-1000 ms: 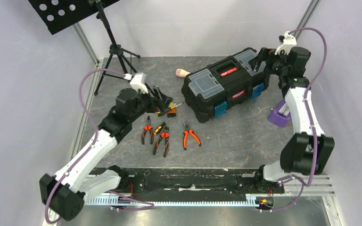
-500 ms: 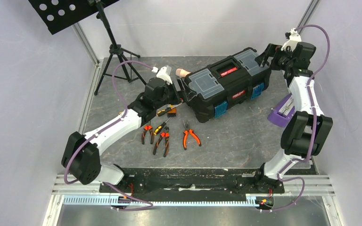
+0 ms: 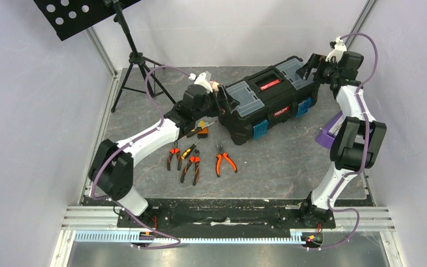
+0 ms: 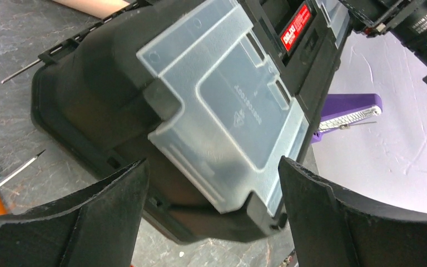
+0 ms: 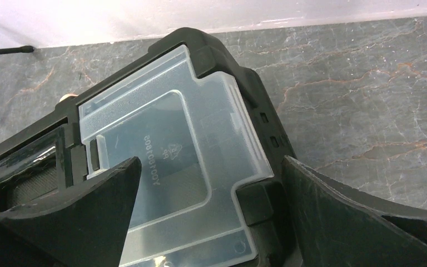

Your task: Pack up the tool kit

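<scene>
The black toolbox (image 3: 267, 100) lies closed in the middle-back of the table, with blue latches and a red-labelled handle. My left gripper (image 3: 221, 99) is open and empty at its left end, the jaws wide over the left clear lid (image 4: 228, 105). My right gripper (image 3: 311, 68) is open and empty at its right end, over the right clear lid (image 5: 172, 167). Three orange/black pliers (image 3: 225, 162) (image 3: 192, 167) (image 3: 173, 154) lie in front of the box. The yellow/black screwdrivers (image 3: 200, 128) lie left of it.
A beige cylindrical handle (image 3: 216, 85) lies behind the box's left end. A purple stapler-like object (image 3: 331, 136) sits at the right, also in the left wrist view (image 4: 347, 108). A black tripod (image 3: 136, 61) stands at the back left.
My left arm has swung from above the screwdrivers over to the toolbox's left end. My right gripper has shifted slightly at the box's right end. The tools have not moved.
</scene>
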Available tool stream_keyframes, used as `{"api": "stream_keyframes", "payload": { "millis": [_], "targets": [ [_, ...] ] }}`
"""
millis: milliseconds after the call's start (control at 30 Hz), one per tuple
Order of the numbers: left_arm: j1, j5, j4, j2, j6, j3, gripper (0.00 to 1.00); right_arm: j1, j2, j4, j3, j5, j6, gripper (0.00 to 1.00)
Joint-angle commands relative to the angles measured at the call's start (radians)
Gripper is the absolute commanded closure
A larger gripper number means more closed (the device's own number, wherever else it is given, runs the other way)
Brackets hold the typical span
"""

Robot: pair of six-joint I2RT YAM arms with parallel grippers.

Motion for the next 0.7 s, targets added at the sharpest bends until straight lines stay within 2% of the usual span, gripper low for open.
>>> {"api": "stream_keyframes", "payload": {
  "millis": [0, 200, 333, 467, 667],
  "targets": [
    [0.003, -0.007, -0.014, 0.062, 0.017, 0.097, 0.09, 0.01, -0.055, 0.007, -0.085, -0.053, 0.021, 0.02],
    [0.026, 0.087, -0.076, 0.14, 0.099, 0.2, 0.13, 0.044, -0.241, 0.007, -0.347, -0.05, 0.044, 0.02],
    [0.041, 0.146, -0.166, 0.201, 0.191, 0.306, 0.13, 0.078, -0.43, 0.02, -0.542, -0.023, 0.083, 0.02],
    [0.052, 0.181, -0.244, 0.292, 0.272, 0.457, 0.13, 0.101, -0.632, 0.078, -0.749, 0.033, 0.153, 0.02],
    [0.062, 0.191, -0.316, 0.428, 0.341, 0.671, 0.13, 0.146, -0.853, 0.044, -0.912, 0.06, 0.16, 0.02]
  ]
}}
